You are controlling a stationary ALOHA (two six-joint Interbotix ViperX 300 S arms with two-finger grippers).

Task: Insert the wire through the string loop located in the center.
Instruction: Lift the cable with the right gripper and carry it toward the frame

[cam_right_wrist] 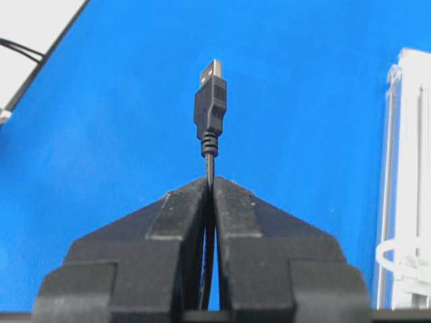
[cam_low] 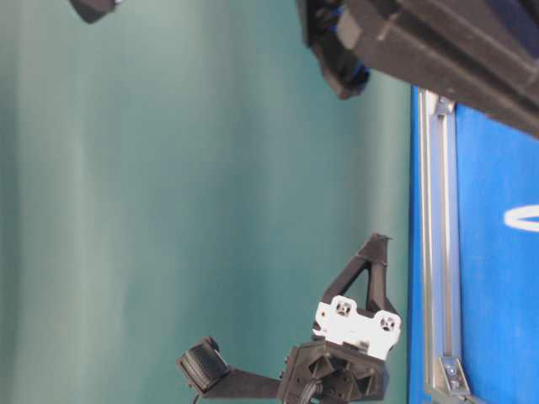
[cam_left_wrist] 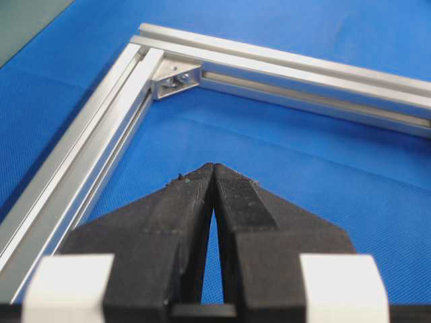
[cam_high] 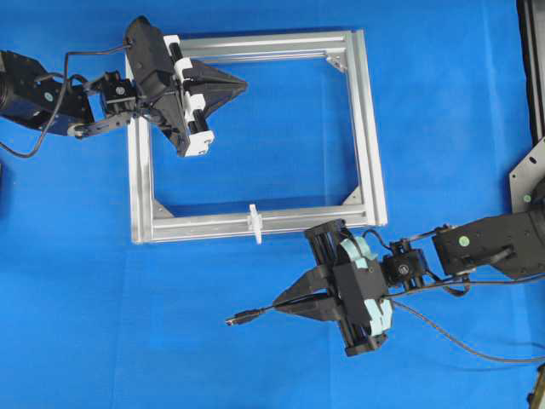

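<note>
My right gripper (cam_high: 285, 308) pinches the thin black flexible wire (cam_high: 260, 314) just behind its dark, silver-tipped plug (cam_right_wrist: 210, 101), which juts toward nine o'clock over the blue surface (cam_high: 102, 324). The tiny white string loop (cam_high: 254, 222) sits at six o'clock on the silver aluminium frame (cam_high: 371, 136). My left gripper (cam_high: 241, 83), closed and empty, hovers inside the frame's eleven o'clock corner.

Blue cloth-covered table (cam_high: 255, 358) across the whole overhead view. Lying flat on it, upper centre: rectangular silver aluminium frame (cam_high: 370, 128) with corner brackets inside, plus a small white string loop (cam_high: 254, 223) sticking out crosswise from the lower bar. Lower right: a thin black wire (cam_high: 460, 342) trailing toward the right edge; contact with the cloth unclear.
</note>
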